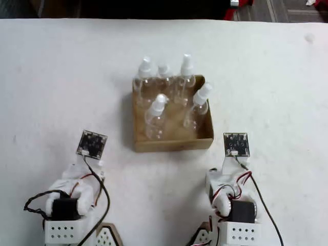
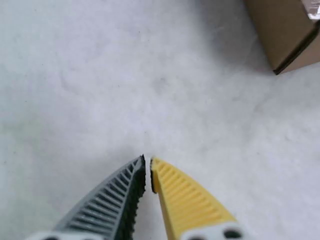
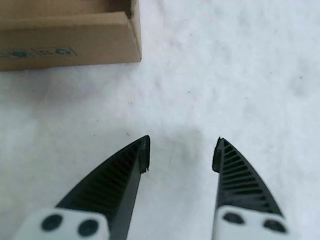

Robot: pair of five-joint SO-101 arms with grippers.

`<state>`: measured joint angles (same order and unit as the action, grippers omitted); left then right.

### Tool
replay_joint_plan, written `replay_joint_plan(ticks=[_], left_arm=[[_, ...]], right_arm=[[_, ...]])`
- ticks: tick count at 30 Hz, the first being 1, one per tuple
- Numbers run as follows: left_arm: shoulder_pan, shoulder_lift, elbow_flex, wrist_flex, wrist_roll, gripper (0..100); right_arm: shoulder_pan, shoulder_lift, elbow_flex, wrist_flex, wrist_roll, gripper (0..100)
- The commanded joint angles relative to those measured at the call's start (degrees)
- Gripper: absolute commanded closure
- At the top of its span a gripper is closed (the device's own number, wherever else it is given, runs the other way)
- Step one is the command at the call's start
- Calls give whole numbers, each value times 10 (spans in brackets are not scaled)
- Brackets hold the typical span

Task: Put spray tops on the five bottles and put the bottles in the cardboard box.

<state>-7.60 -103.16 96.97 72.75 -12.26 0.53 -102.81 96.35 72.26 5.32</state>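
A shallow brown cardboard box (image 1: 174, 144) sits open-topped at the middle of the white table (image 1: 51, 77), and all 5 clear plastic bottles stand inside it, each capped with a white spray top. 3 are lined up along the far wall: the far-left bottle (image 1: 144, 82), the far-middle bottle (image 1: 164, 78) and the far-right bottle (image 1: 185, 82). The near-left bottle (image 1: 155, 120) and near-right bottle (image 1: 196, 110) stand closer to the front wall. Both arms are low at the table's near edge, one on each side of the box and apart from it. The left gripper (image 2: 148, 169), grey and yellow, has its tips almost touching with nothing between them. The black right gripper (image 3: 181, 150) is spread wide and empty above bare table.
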Motion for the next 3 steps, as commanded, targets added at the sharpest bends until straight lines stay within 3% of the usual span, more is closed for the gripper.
replay_joint_plan(ticks=[1, 3], left_arm=[[-1, -3, 0, 6, -1, 976], [-1, -3, 0, 6, -1, 976]], right_arm=[[5, -1, 5, 3, 9, 814], [5, -1, 5, 3, 9, 814]])
